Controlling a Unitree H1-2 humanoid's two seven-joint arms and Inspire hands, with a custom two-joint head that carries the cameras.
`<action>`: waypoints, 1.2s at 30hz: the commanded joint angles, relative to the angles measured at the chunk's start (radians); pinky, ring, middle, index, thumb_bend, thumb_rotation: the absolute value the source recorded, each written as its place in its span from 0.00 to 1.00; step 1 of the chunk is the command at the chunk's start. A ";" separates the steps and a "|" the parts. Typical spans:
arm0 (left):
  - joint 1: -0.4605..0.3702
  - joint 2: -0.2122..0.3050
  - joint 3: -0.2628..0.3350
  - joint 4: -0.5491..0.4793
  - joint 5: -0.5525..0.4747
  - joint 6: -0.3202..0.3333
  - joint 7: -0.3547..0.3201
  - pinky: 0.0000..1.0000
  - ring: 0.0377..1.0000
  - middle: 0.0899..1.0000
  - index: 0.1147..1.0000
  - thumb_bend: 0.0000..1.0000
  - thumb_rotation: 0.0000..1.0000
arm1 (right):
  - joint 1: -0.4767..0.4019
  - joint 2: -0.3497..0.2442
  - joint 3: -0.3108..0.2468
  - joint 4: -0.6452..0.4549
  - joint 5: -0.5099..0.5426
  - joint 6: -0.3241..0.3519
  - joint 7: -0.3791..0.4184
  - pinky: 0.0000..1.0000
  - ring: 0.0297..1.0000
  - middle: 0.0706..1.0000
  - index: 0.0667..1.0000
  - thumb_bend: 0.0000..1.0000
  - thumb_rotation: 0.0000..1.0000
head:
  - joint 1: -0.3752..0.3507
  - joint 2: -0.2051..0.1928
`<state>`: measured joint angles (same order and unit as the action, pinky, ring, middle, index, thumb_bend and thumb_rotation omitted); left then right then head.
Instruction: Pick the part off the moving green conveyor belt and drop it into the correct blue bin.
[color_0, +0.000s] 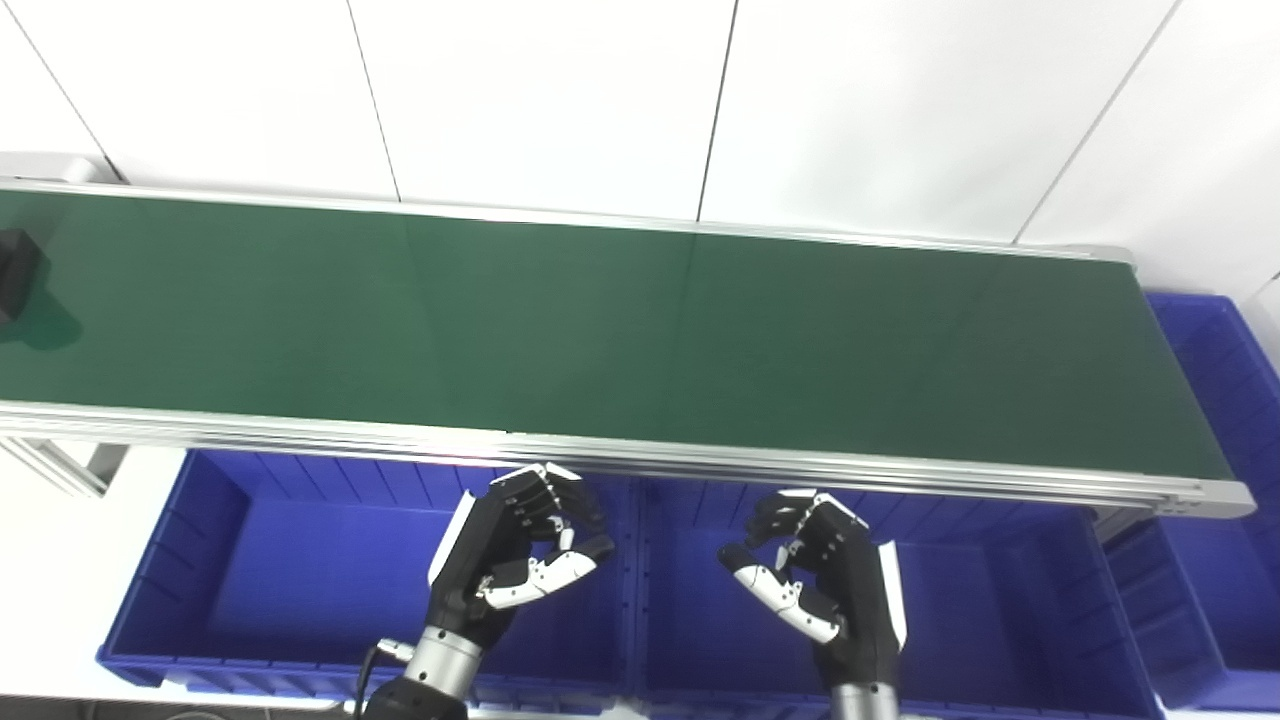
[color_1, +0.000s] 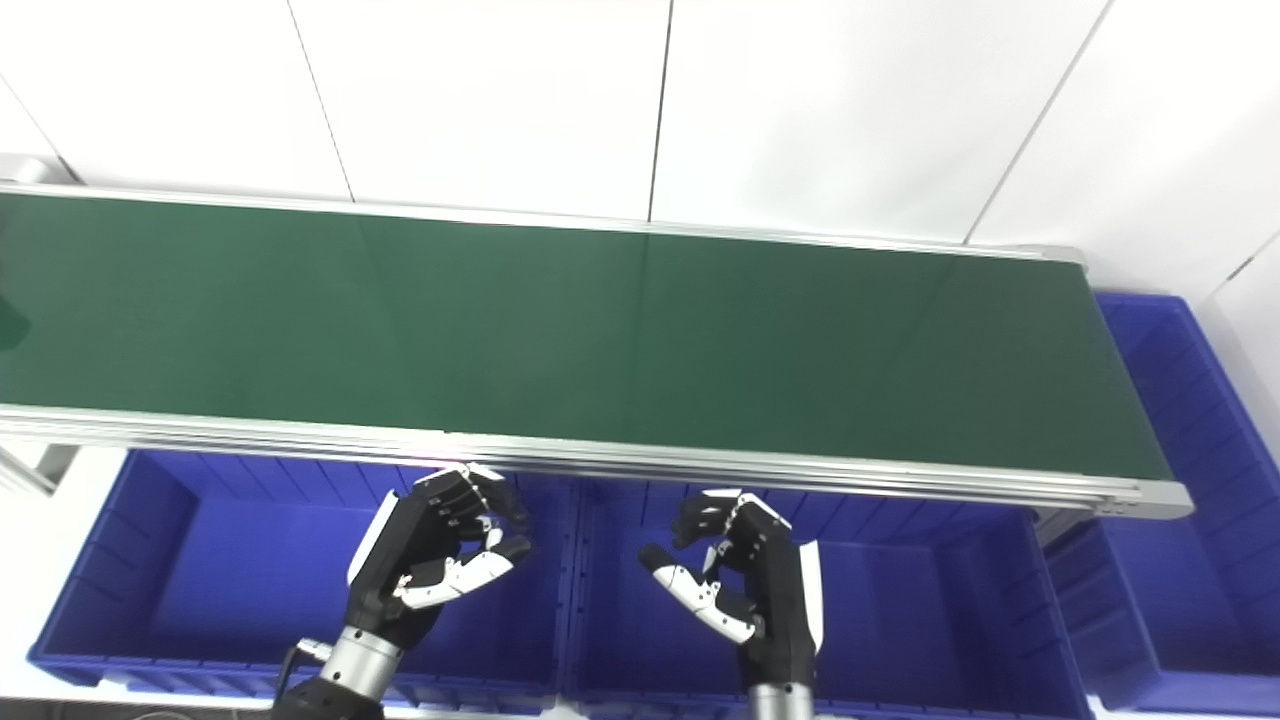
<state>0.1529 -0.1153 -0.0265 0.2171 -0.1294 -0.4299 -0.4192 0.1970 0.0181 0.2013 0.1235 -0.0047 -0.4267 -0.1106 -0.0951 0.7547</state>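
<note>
A black part (color_0: 17, 276) sits on the green conveyor belt (color_0: 600, 320) at its far left end, cut by the picture's edge; the right eye view does not show it. My left hand (color_0: 520, 550) hovers over the left blue bin (color_0: 230, 590), just in front of the belt's near rail. My right hand (color_0: 815, 570) hovers over the middle blue bin (color_0: 1010, 620). Both hands are empty, with fingers curled and thumbs held apart from them. Both are far from the part.
A third blue bin (color_0: 1225, 400) stands past the belt's right end. The belt's aluminium rail (color_0: 700, 460) runs just beyond both hands. A white panelled wall rises behind the belt.
</note>
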 joint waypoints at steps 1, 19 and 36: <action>-0.028 -0.017 0.024 -0.006 -0.055 -0.040 -0.074 0.05 0.41 0.42 0.43 0.50 0.00 | -0.010 0.005 -0.006 -0.022 0.035 -0.043 0.055 0.09 0.42 0.43 0.46 0.52 0.00 | -0.002 -0.001; -0.012 -0.007 0.048 0.001 0.153 -0.040 0.108 0.90 0.82 0.82 0.76 0.52 0.00 | -0.003 -0.019 -0.001 0.001 -0.187 -0.043 0.005 0.71 0.77 0.81 0.81 0.69 0.40 | -0.017 -0.016; -0.012 0.012 -0.016 0.024 0.128 -0.040 0.234 0.81 0.76 0.74 0.72 0.50 0.00 | -0.003 -0.026 -0.007 0.018 -0.217 -0.042 -0.053 0.69 0.79 0.85 0.87 0.70 0.34 | -0.011 -0.031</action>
<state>0.1497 -0.1098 -0.0378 0.2585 0.0066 -0.4353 -0.1981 0.2005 -0.0139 0.1947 0.1624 -0.2167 -0.4267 -0.1507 -0.1074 0.7241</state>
